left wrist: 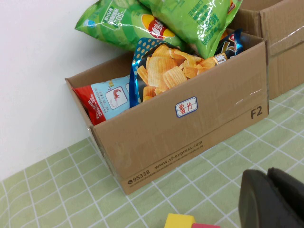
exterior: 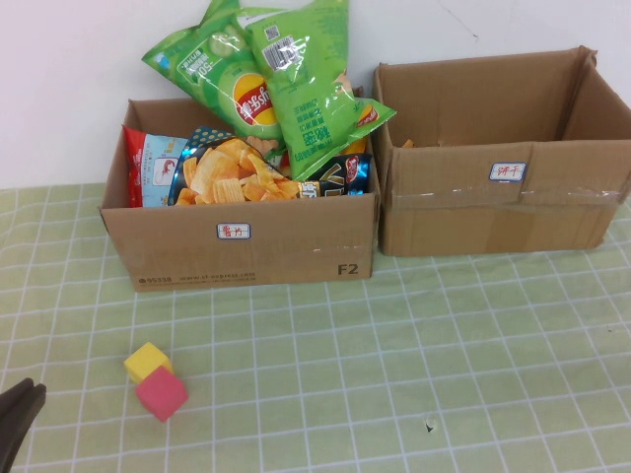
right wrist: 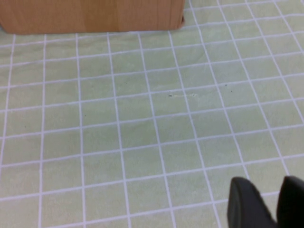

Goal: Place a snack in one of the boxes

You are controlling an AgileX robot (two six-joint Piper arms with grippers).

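The left cardboard box (exterior: 296,246) is heaped with snack bags: two green chip bags (exterior: 315,99), an orange-chip bag (exterior: 232,172), a red and blue bag (exterior: 153,168) and a dark bag (exterior: 345,175). The right cardboard box (exterior: 463,212) looks almost empty. The left box also shows in the left wrist view (left wrist: 213,118). My left gripper (exterior: 20,414) is at the table's near left corner, shut and empty (left wrist: 267,173). My right gripper (right wrist: 268,183) is outside the high view. It hangs open and empty over bare tablecloth in front of a box (right wrist: 95,14).
A yellow block (exterior: 148,361) and a pink block (exterior: 162,393) lie touching on the green checked cloth, just right of my left gripper. They also show in the left wrist view (left wrist: 179,221). A white wall stands behind the boxes.
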